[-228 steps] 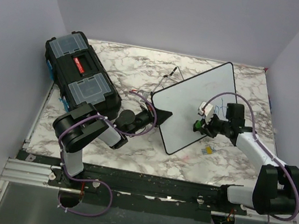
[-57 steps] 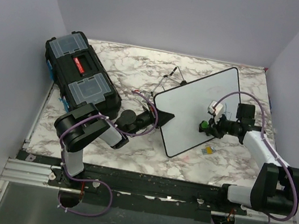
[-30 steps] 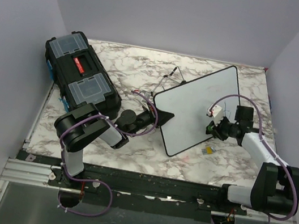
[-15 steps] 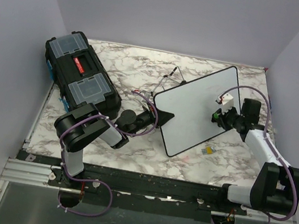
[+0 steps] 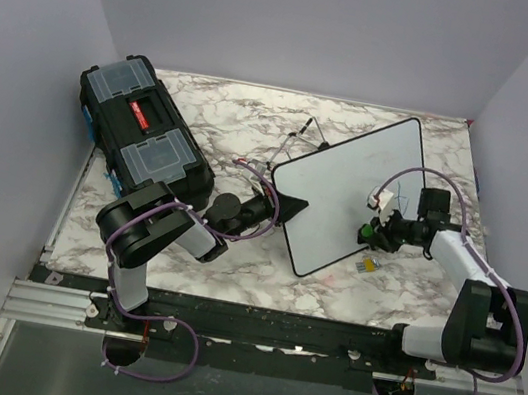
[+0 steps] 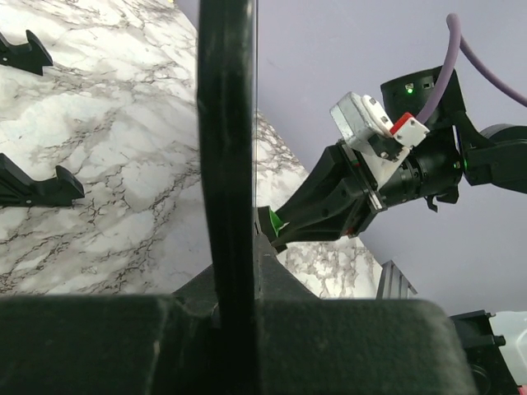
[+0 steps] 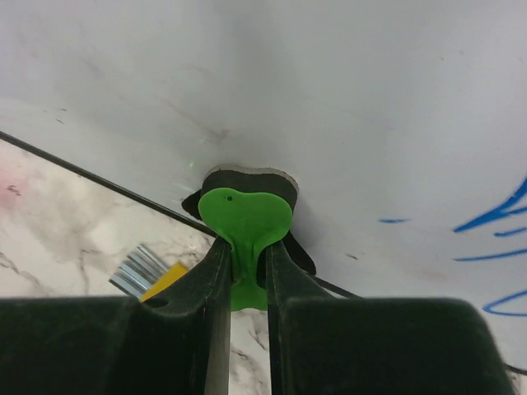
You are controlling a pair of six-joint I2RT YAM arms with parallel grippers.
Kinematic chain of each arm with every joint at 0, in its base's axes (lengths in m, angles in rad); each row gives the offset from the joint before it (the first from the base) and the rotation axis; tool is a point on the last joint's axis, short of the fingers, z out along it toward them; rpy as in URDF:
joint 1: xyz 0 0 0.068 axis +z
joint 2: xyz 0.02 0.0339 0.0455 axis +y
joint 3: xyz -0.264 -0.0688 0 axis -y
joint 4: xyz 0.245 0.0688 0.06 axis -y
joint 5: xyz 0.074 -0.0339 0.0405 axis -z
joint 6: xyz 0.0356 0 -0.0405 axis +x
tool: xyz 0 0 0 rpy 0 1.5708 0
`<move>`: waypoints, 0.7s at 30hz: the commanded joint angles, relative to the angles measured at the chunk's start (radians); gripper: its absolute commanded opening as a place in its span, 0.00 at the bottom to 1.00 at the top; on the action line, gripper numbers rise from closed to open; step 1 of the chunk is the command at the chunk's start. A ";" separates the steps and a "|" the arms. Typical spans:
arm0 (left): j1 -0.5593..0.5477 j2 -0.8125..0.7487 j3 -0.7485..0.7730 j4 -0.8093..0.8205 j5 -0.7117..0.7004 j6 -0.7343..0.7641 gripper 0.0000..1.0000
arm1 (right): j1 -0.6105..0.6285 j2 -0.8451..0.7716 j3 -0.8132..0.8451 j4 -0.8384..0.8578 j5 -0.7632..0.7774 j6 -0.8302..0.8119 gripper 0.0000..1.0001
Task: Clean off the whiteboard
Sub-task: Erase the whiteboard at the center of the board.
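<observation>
The whiteboard [image 5: 340, 195] is white with a thin black frame and is held tilted on the marble table. My left gripper [image 5: 283, 204] is shut on its left edge; the left wrist view shows that black frame [image 6: 226, 164] edge-on between my jaws. My right gripper [image 5: 372, 233] is shut on a green heart-shaped eraser [image 7: 244, 220] and presses its dark pad against the board near the lower right edge. Blue handwriting [image 7: 494, 216] remains on the board to the right of the eraser. The right gripper also shows in the left wrist view [image 6: 284, 226].
A black toolbox [image 5: 143, 132] with clear lid compartments stands at the back left. Small black feet [image 6: 33, 185] lie on the marble behind the board. A yellow and silver clip [image 5: 367, 265] lies on the table just below the board's lower edge. Purple walls close in on three sides.
My right gripper has swept the eraser from the board's upper right down toward the lower edge. The left gripper and the board have stayed put.
</observation>
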State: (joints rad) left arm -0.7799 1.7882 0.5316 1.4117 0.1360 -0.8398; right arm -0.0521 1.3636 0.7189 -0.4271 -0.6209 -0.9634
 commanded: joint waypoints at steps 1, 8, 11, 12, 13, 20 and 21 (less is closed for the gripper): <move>-0.018 -0.005 0.050 0.179 0.094 -0.034 0.00 | 0.019 0.002 0.015 -0.046 -0.121 -0.003 0.01; -0.017 0.001 0.053 0.179 0.099 -0.039 0.00 | 0.018 -0.027 0.111 0.218 0.021 0.327 0.01; -0.017 -0.002 0.050 0.180 0.102 -0.040 0.00 | 0.017 -0.029 0.107 0.296 0.138 0.367 0.01; -0.015 -0.002 0.050 0.180 0.103 -0.038 0.00 | 0.017 -0.021 0.108 0.295 0.172 0.358 0.01; -0.016 -0.002 0.049 0.180 0.103 -0.038 0.00 | 0.017 -0.012 0.105 0.289 0.200 0.345 0.00; -0.016 -0.007 0.044 0.180 0.108 -0.036 0.00 | 0.015 0.004 0.004 0.253 0.344 0.206 0.01; -0.014 -0.008 0.044 0.179 0.108 -0.037 0.00 | 0.016 0.000 -0.008 0.221 0.340 0.178 0.01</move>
State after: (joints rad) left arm -0.7792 1.8011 0.5461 1.4086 0.1383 -0.8551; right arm -0.0376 1.3518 0.7807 -0.1768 -0.4053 -0.6914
